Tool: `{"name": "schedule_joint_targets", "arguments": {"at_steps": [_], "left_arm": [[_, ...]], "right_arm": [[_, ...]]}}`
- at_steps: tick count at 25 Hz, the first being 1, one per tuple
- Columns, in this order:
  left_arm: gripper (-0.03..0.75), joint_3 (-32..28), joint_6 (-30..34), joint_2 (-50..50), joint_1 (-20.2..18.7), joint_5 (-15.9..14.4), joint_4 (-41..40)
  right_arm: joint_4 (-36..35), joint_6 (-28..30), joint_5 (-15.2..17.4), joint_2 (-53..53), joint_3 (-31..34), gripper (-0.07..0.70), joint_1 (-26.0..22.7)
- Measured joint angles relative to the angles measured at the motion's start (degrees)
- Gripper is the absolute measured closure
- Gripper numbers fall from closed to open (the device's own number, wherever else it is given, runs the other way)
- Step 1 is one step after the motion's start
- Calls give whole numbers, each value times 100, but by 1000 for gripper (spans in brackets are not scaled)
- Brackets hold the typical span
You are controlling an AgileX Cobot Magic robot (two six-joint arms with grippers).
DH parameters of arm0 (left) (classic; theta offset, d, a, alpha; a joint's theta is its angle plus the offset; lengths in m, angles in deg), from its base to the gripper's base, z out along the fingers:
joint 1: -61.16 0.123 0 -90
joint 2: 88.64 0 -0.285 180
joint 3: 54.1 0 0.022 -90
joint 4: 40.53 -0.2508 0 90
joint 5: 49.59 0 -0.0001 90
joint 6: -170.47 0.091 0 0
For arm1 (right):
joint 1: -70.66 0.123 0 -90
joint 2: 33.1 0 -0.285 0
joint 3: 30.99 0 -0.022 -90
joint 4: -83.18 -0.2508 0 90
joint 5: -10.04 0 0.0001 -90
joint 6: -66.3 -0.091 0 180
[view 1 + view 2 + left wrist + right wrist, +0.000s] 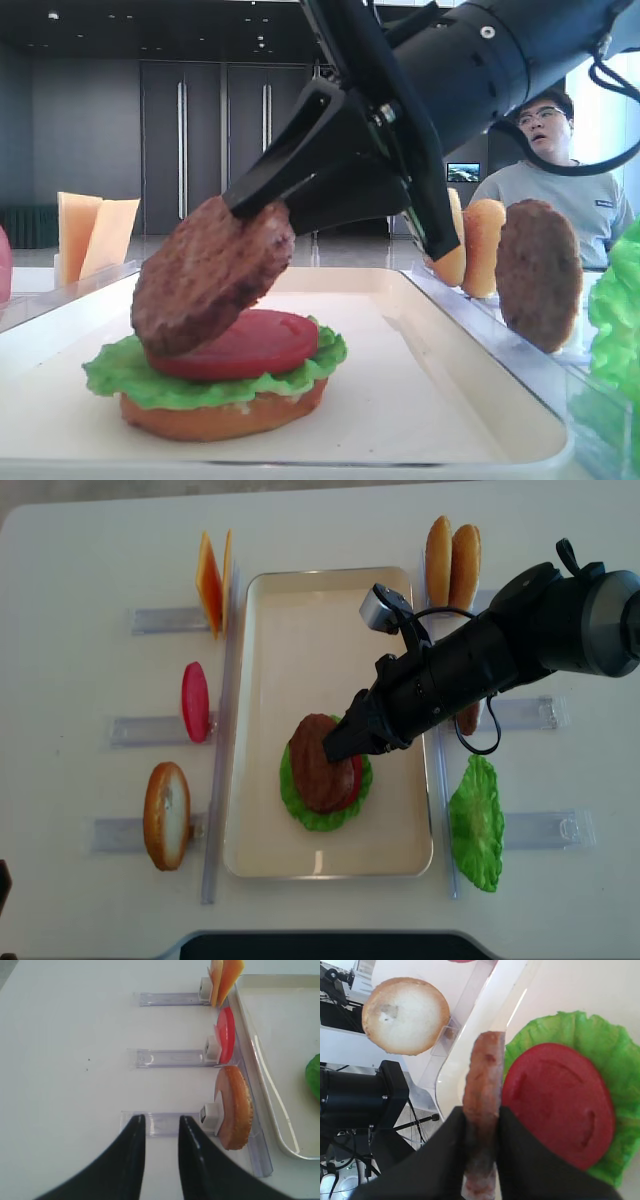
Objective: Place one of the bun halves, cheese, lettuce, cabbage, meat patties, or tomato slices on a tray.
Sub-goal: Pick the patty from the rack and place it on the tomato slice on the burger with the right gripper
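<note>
Mottled brown meat patty (208, 275), smooth red tomato slice (250, 343), bright green lettuce (125, 372), cream-white tray (440, 400).

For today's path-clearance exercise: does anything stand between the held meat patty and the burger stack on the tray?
Nothing visible does. The right tool holds the meat patty tilted, directly over the tomato slice and lettuce on the tray.

A cream-white rectangular tray (262, 780) holds a stack: a golden bun half (222, 413) at the bottom, ruffled green lettuce (120, 372) on it, and a flat red tomato slice (255, 343) on top. A rough brown meat patty (210, 272), tilted steeply, is held just above the tomato, its lower edge at or nearly on the slice. Beside the tray, standing on edge, are more bun halves (452, 560), a second patty (538, 273), cheese slices (212, 578), another tomato slice (195, 701) and lettuce (476, 822).
</note>
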Motion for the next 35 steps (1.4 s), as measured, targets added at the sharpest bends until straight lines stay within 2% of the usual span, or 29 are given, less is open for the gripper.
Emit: {"name": "schedule_joint_targets", "arguments": {"at_steps": [11, 13, 19, 24, 35], "left_arm": [[545, 0, 0, 0, 0, 0, 0], [545, 0, 0, 0, 0, 0, 0], [545, 0, 0, 0, 0, 0, 0], [547, 0, 0, 0, 0, 0, 0], [555, 0, 0, 0, 0, 0, 0]], "right_arm": [[0, 0, -153, 0, 0, 467, 0], [0, 0, -161, 0, 0, 440, 0], [0, 0, -197, 0, 0, 270, 0], [6, 0, -234, 0, 0, 207, 0], [772, -248, -1072, -535, 0, 200, 0]]}}
